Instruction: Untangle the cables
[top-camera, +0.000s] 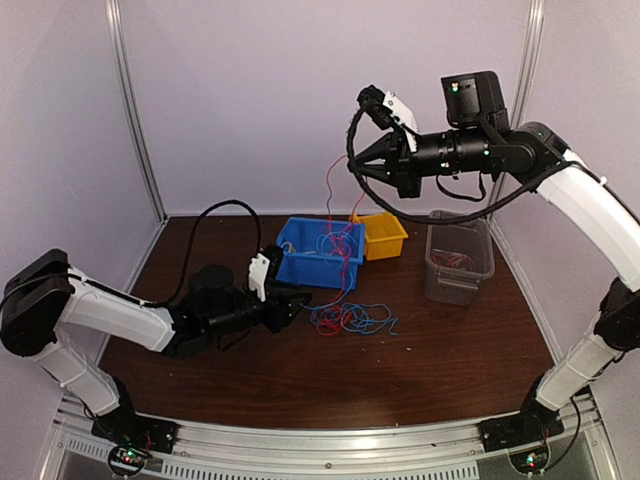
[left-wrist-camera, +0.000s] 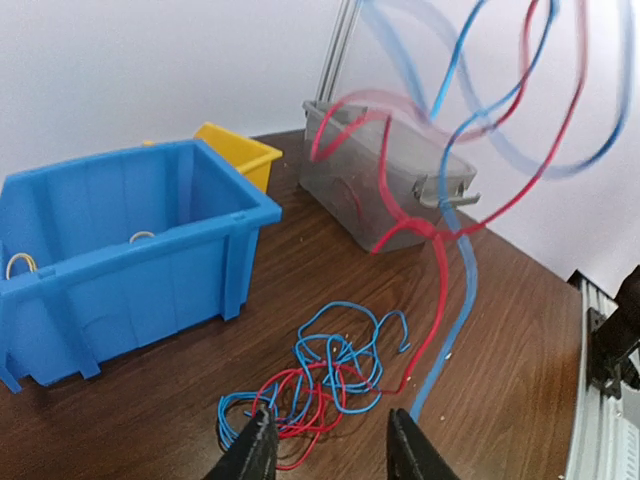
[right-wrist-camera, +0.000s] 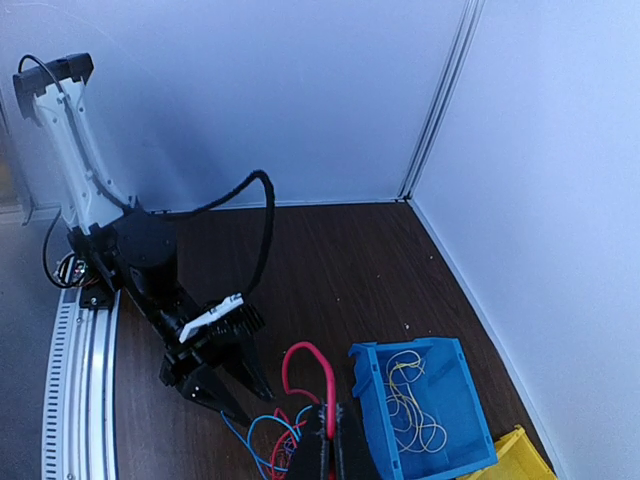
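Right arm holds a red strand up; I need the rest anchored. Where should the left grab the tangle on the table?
Grip the tangle at its dense red-blue knot nearest the left arm, coming low from that side: strands bunch there, while the far blue loops lie single.

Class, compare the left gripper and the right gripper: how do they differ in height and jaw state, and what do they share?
The left gripper sits low over the table; the right gripper is high above it. The left gripper is open; the right gripper is shut on cables. Both are black and two-fingered.
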